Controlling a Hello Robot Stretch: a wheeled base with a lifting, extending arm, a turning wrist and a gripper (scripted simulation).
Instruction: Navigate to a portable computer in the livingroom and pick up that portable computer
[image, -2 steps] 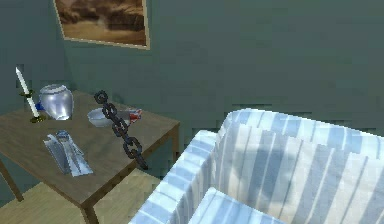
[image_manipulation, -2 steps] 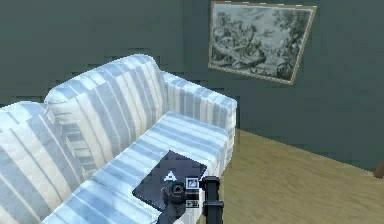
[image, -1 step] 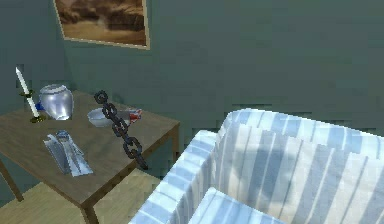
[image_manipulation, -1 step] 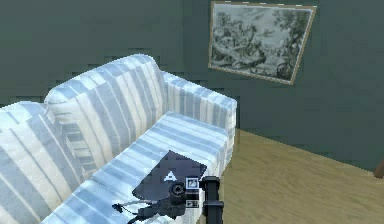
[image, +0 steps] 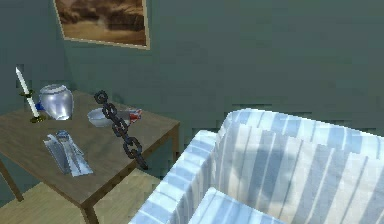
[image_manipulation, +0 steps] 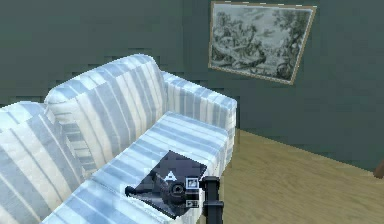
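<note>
**mossy:** what colours did that sofa (image_manipulation: 120, 110) have?

**tink:** pale blue and white stripes, all over. The flat slab (image_manipulation: 185, 163) on it was black. The wall (image_manipulation: 330, 110) was dark teal, the floor (image_manipulation: 300, 185) tan with a wood grain.

**mossy:** and the table (image: 155, 130)?

**tink:** mid brown wood. The candle (image: 20, 80) was white, the chain (image: 120, 125) black, and the picture (image: 103, 18) was brownish in a tan frame.

The laptop (image_manipulation: 186, 162) lies on the sofa (image_manipulation: 110, 110), a picture (image_manipulation: 260, 40) hanging behind.

Dark square arm bar (image_manipulation: 211, 203); two white squares (image_manipulation: 170, 177), black marks; dark pincer (image_manipulation: 143, 189) body.
</note>
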